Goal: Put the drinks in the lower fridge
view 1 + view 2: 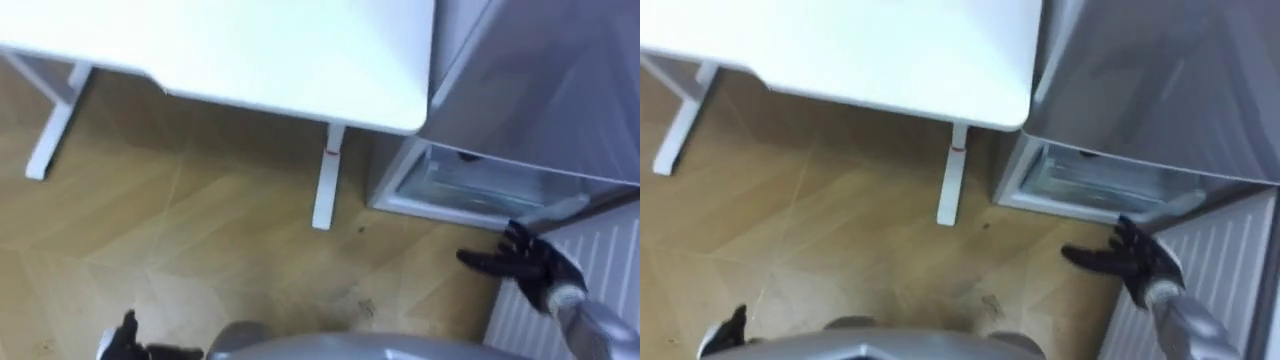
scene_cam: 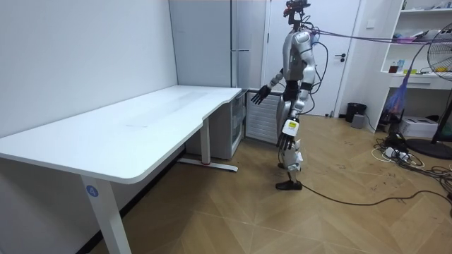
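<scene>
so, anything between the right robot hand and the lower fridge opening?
Nothing visible. The right robot hand, open and empty, is just in front of the lower fridge compartment, whose door stands open.

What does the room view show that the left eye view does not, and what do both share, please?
Room view: the robot standing upright beside the tall fridge, with a door, shelves and a fan behind it. Left eye view: the inside of the open lower fridge compartment. Shared: the white desk, the ribbed inside of the lower door, and the right hand, open, held out near it.
</scene>
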